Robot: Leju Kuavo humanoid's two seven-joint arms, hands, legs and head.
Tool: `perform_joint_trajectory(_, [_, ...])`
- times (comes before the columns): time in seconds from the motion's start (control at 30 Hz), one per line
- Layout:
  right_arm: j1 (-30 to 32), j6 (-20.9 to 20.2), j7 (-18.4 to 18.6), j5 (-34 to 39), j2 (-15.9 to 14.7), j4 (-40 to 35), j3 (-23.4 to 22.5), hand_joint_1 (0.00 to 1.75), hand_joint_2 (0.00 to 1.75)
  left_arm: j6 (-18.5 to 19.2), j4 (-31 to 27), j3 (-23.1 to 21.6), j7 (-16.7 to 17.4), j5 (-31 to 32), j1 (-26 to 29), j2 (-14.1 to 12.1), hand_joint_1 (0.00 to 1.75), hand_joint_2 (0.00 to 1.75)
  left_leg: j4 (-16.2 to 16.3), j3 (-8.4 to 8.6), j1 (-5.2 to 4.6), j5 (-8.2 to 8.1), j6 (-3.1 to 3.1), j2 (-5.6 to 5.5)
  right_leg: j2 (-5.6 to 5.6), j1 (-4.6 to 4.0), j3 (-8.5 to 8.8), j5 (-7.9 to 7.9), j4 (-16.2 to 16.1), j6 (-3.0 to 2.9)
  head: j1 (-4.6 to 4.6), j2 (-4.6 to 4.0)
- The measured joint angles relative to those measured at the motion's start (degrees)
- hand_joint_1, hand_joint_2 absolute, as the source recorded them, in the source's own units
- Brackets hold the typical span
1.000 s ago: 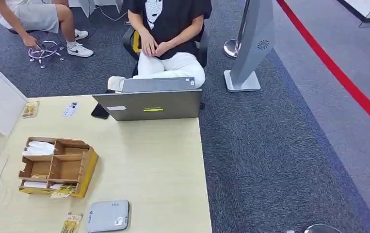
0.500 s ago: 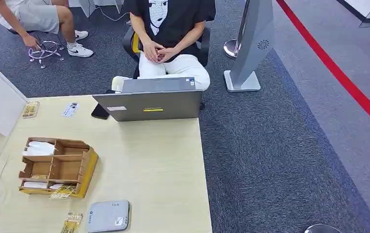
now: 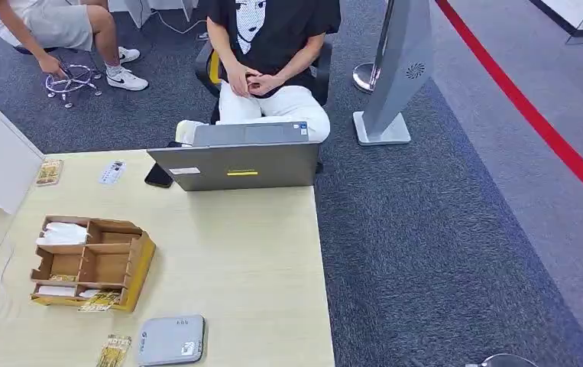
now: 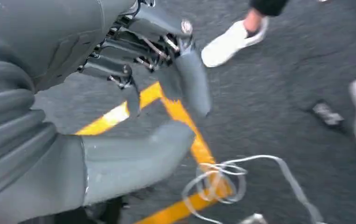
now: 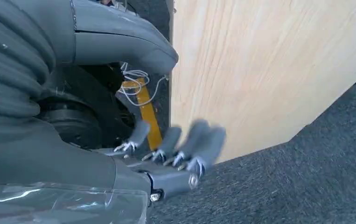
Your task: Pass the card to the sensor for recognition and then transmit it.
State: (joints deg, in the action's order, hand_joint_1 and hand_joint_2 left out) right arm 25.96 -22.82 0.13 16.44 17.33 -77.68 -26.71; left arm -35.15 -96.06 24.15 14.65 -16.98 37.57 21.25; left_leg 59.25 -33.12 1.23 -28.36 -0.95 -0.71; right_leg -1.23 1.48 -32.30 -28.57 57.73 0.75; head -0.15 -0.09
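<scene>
Head view: a light wood desk (image 3: 242,252) fills the lower left of the frame. A grey sensor (image 3: 170,340) lies flat at the lower edge, with a yellow-printed card (image 3: 114,351) just beside it on its left, touching or nearly so; contact cannot be confirmed. Above these, at centre left, stands a wooden organizer (image 3: 93,261) with open compartments, some holding white and yellow items. A grey laptop (image 3: 234,164) sits open at the desk's upper edge, its back to the camera. To its left lie a dark phone (image 3: 157,176), a small white slip (image 3: 111,172) and another yellow card (image 3: 48,171). A seated person (image 3: 269,57) in a black top occupies the upper centre, hands clasped in the lap. A grey floor stand (image 3: 395,76) is at upper right.

Left wrist view: the left hand (image 4: 134,107) hangs over dark carpet and yellow floor tape (image 4: 185,140); its fingers (image 4: 192,81) are spread apart and hold nothing.

Right wrist view: the right hand (image 5: 166,135) hangs beside the desk edge; its fingers (image 5: 199,140) are blurred, extended, and hold nothing.
</scene>
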Motion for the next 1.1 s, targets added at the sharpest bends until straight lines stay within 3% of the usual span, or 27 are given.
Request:
perform_joint_trajectory(0.13, [0.06, 0.04, -0.46, 1.69, 0.00, -0.02, -0.20, 1.75, 1.75, 5.14, 2.86, -0.46, 2.03, 9.67, -0.04, 0.13, 1.75, 1.75, 0.00, 0.05, 0.00, 0.00, 0.00, 0.01, 0.00, 0.00, 0.01, 0.00, 0.00, 0.00, -0.02, 0.00])
perform_joint_trajectory(0.23, [0.17, -0.02, -0.81, 3.08, 0.00, -0.09, -0.22, 1.75, 1.75, 12.27, 5.26, -0.46, 3.32, 17.40, -0.18, 0.13, 1.75, 1.75, 0.00, 0.05, 0.00, 0.00, -0.01, 0.01, 0.00, 0.00, 0.01, 0.00, 0.00, -0.01, 0.00, 0.00])
perform_joint_trajectory(0.3, [0.22, -0.15, -0.81, 3.13, 0.00, -0.09, -0.24, 1.75, 1.75, 15.60, 6.77, -0.44, 3.91, 19.51, -0.43, 0.13, 1.75, 1.75, 0.00, 0.05, 0.01, 0.00, -0.01, 0.02, -0.01, 0.00, 0.01, 0.00, 0.00, -0.01, -0.02, 0.00])
perform_joint_trajectory(0.37, [0.32, -0.26, -0.81, 3.13, 0.00, -0.09, -0.24, 1.75, 1.75, 16.15, 7.82, -0.44, 4.04, 20.00, -0.50, 0.13, 1.75, 1.75, 0.00, 0.05, 0.01, -0.02, -0.03, 0.02, -0.01, 0.00, 0.01, 0.00, 0.00, -0.01, -0.02, 0.00])
perform_joint_trajectory(0.4, [0.37, -0.31, -0.81, 3.13, 0.00, -0.09, -0.24, 0.00, 1.75, 16.35, 8.17, -0.41, 4.17, 20.08, -0.50, 0.13, 0.00, 1.75, 0.00, 0.05, 0.01, -0.02, -0.03, 0.02, -0.01, 0.00, 0.01, -0.01, 0.00, -0.01, 0.00, 0.00])
perform_joint_trajectory(0.47, [0.38, -0.44, -0.81, 3.13, 0.00, -0.09, -0.29, 0.00, 1.75, 16.98, 8.72, -0.39, 4.44, 20.35, -0.50, 0.11, 0.00, 1.75, 0.00, 0.05, 0.00, -0.04, 0.00, 0.01, 0.00, 0.00, 0.01, -0.01, 0.00, -0.01, -0.02, 0.00])
perform_joint_trajectory(0.6, [-0.26, -0.13, -0.24, 1.83, 0.00, 1.29, 0.06, 0.00, 1.75, 25.49, 11.96, -0.48, 6.38, 23.62, -1.95, -0.46, 0.00, 1.75, 0.00, 0.06, 0.01, -0.04, -0.01, 0.02, 0.00, -0.01, 0.02, -0.02, 0.00, 0.00, 0.00, 0.00])
perform_joint_trajectory(0.87, [-2.73, 4.02, -0.02, -1.46, -0.39, 8.54, 3.30, 0.00, 1.75, 27.76, 21.65, -2.73, 3.17, 22.88, -6.35, -3.01, 0.00, 1.75, 0.00, 0.08, 0.02, -0.03, -0.01, 0.02, 0.00, -0.01, 0.05, -0.01, 0.01, -0.01, -0.02, 0.00])
perform_joint_trajectory(1.1, [-5.31, 7.54, -0.04, -4.33, -2.62, 16.40, 6.99, 0.00, 1.75, 29.11, 30.67, -6.19, -0.09, 21.79, -10.51, -6.04, 0.00, 1.75, 0.00, 0.07, 0.01, -0.03, -0.01, 0.01, 0.00, 0.00, 0.09, -0.01, 0.01, -0.01, 0.00, 0.00])
